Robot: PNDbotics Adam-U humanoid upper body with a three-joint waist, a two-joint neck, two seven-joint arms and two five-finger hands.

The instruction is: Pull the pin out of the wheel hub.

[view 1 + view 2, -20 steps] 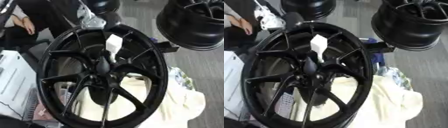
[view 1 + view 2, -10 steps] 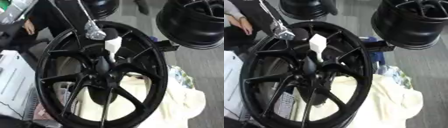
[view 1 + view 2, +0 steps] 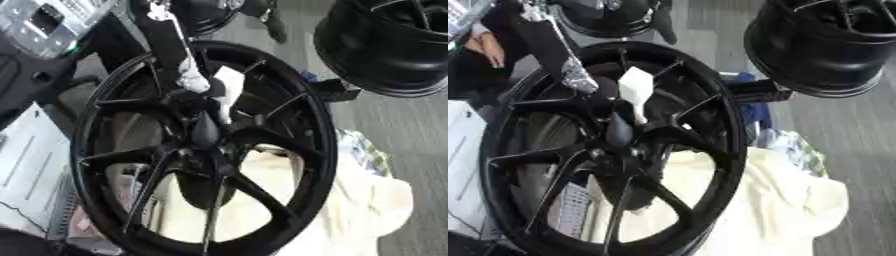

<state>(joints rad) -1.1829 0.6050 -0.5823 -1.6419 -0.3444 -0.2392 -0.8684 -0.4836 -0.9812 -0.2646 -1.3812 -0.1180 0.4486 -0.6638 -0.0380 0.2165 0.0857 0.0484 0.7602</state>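
The robot's left hand (image 3: 188,75) is reaching beside the white pin (image 3: 635,92) standing in the black wheel hub (image 3: 203,131) (cream cloth (image 3: 785,200) beneath); its grip is apparently hidden, so I cannot tell.

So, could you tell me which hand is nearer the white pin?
The left hand is nearer, reaching beside the white pin; the right hand is out of view.
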